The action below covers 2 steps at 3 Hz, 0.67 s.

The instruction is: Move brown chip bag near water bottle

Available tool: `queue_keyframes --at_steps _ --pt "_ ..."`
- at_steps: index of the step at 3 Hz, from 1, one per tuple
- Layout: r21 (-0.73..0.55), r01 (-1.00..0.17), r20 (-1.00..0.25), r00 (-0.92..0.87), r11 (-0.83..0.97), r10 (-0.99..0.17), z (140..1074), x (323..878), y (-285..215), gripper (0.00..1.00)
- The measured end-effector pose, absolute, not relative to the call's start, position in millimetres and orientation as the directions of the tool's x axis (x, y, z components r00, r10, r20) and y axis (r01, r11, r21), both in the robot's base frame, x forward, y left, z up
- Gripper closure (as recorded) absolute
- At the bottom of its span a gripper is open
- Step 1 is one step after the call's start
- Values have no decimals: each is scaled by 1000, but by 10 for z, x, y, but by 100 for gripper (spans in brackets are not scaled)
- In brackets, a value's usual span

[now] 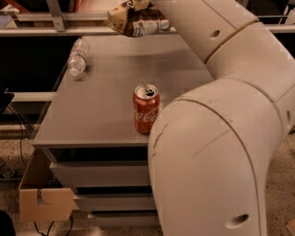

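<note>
Arm pose: the large cream arm fills the near right. Its elbow link rises from the lower edge, and the upper links run back and to the left over the surface, ending at the top edge of the view.

Near left, a cardboard box stands on the floor beside the grey drawers under the surface.

An opened red soda can stands upright close to the front edge of the surface, just beside the elbow link.

The water bottle lies on its side near the far left edge of the surface, with its white cap pointing away from the camera.

The brown chip bag hangs clear of the surface, above its far edge and in front of the metal rail. It is farther back than the water bottle, to that bottle's right, and not touching it.

The gripper sits directly above the bag, mostly cut off by the top of the view. Its fingers are closed on the bag's crumpled upper end and carry the bag in the air.
</note>
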State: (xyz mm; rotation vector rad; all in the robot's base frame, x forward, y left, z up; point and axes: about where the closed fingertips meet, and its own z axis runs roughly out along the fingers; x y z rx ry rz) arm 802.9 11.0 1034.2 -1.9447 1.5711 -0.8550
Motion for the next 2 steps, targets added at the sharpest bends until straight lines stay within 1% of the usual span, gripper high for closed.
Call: queue_keyframes --at_steps 2 --pt "-753 -648 105 55 -116 -993 10245 8136 452 100"
